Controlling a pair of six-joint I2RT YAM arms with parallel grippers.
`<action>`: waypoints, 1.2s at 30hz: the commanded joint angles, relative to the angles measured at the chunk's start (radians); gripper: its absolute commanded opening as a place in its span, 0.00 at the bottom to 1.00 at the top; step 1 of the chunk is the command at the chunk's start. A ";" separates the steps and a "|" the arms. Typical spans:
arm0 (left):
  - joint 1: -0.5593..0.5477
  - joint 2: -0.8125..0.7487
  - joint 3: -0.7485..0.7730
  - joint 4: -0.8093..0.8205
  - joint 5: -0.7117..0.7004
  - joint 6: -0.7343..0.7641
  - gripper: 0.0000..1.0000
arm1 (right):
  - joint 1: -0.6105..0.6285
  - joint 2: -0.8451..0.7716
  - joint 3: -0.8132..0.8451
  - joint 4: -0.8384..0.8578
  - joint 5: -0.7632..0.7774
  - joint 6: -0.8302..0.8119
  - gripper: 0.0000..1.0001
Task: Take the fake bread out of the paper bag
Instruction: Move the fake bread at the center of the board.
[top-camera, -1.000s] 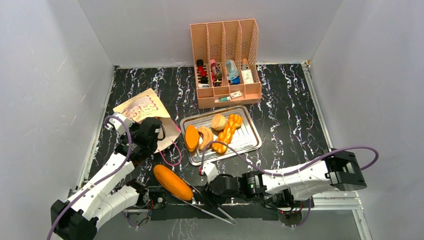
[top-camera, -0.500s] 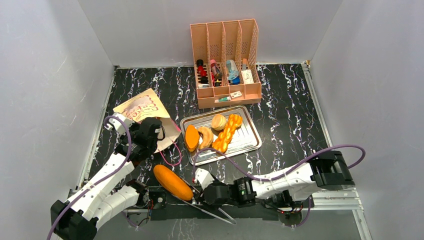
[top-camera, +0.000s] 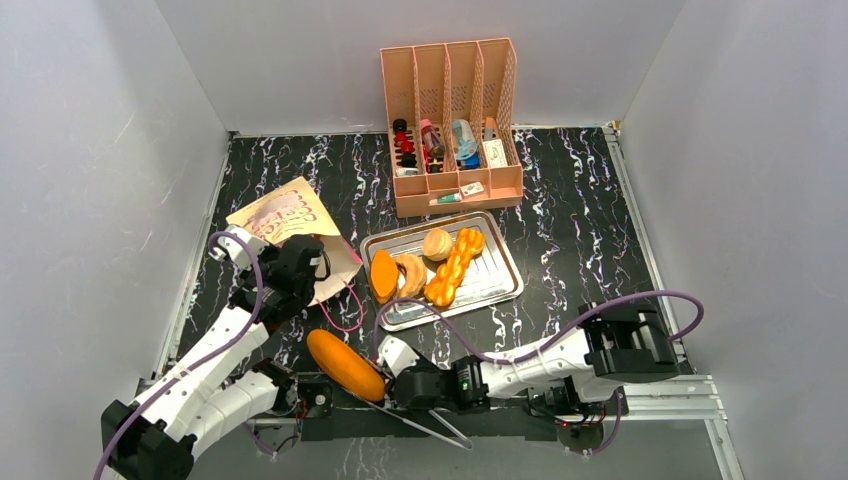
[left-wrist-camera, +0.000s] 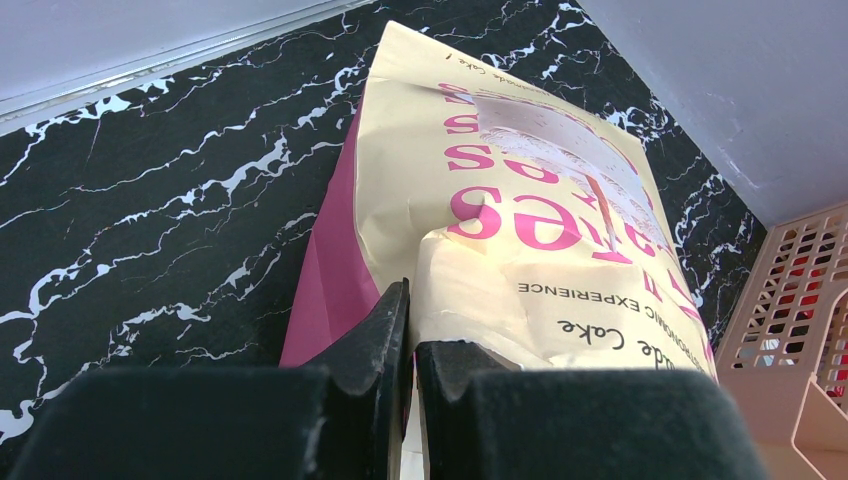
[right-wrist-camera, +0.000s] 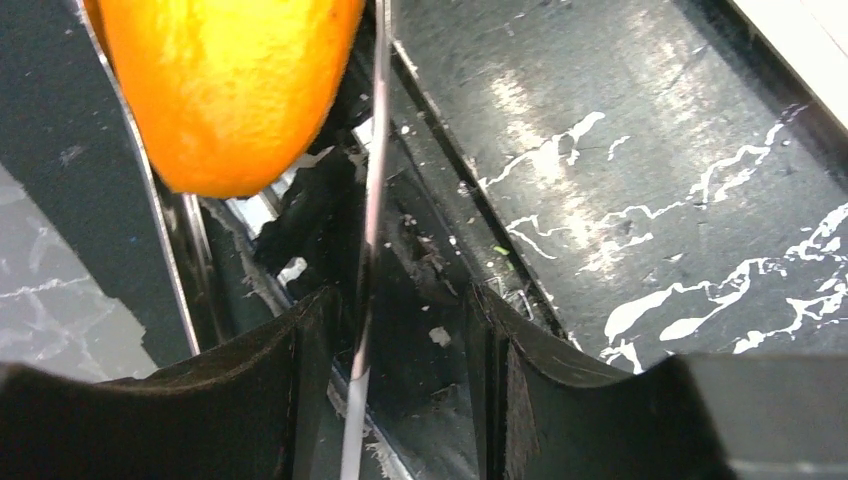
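The cream and pink paper bag (top-camera: 283, 216) lies on its side at the left of the table. My left gripper (top-camera: 303, 264) is shut on its open edge, the fingers pinching the paper (left-wrist-camera: 520, 200) at the left gripper (left-wrist-camera: 412, 315). A long orange fake bread loaf (top-camera: 345, 365) lies outside the bag near the table's front edge. My right gripper (top-camera: 382, 368) sits low just right of that loaf, open. In the right wrist view the loaf (right-wrist-camera: 225, 90) lies ahead of the right gripper (right-wrist-camera: 400, 310), and a thin metal rod (right-wrist-camera: 372, 200) runs loose between the jaws.
A steel tray (top-camera: 500, 290) in the middle holds several bread pieces, among them an orange bun (top-camera: 383, 275) and a twisted one (top-camera: 455, 262). A peach slotted organizer (top-camera: 450, 120) stands at the back. The arm bases and thin rods (top-camera: 430, 425) crowd the front edge.
The right arm has come down lower beside the orange loaf, and its jaws have narrowed a little. The left gripper and bag have stayed put.
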 joint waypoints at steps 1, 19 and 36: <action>0.002 -0.019 0.021 -0.014 -0.028 0.008 0.05 | -0.031 -0.002 0.052 0.037 0.041 -0.009 0.47; 0.015 0.034 0.032 0.012 -0.055 -0.022 0.06 | -0.134 0.107 0.187 0.011 -0.017 -0.009 0.47; 0.020 0.021 0.020 0.020 -0.046 -0.012 0.06 | -0.115 0.048 0.108 -0.045 -0.026 -0.041 0.06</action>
